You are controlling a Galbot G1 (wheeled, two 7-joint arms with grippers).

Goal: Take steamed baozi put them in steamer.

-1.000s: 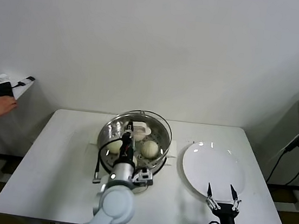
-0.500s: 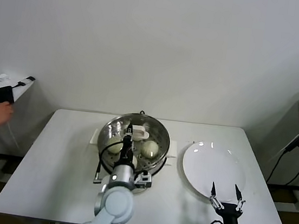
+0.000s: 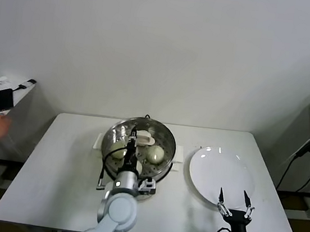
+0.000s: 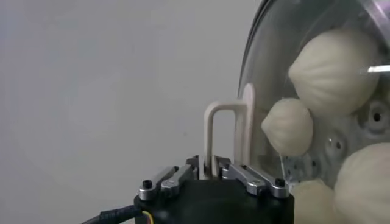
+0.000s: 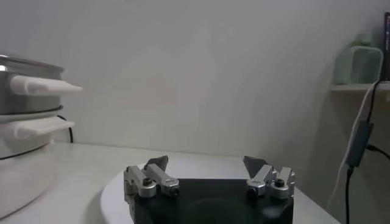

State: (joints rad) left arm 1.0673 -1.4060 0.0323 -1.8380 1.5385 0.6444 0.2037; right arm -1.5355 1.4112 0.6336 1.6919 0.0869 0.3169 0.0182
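Starting from the left hand (image 4: pixel 207 173): it is set right at the cream handle (image 4: pixel 226 122) of the glass lid (image 4: pixel 259 73), which rises straight ahead of it. Whether the handle is pinched or already let go cannot be told. The lid is seen over the steamer (image 3: pixel 110 135) at mid-desk, and four baozi (image 4: pixel 335 70) are seen through the glass, all inside the pot. The loading is judged done. The next move is judged to turn on the handle lying in line with the left hand, so a straight pull-back should clear it. The right hand (image 3: pixel 235 200) is held spread over the near rim of the bare plate (image 3: pixel 216 169), well apart from the steamer; the left arm is far nearer.
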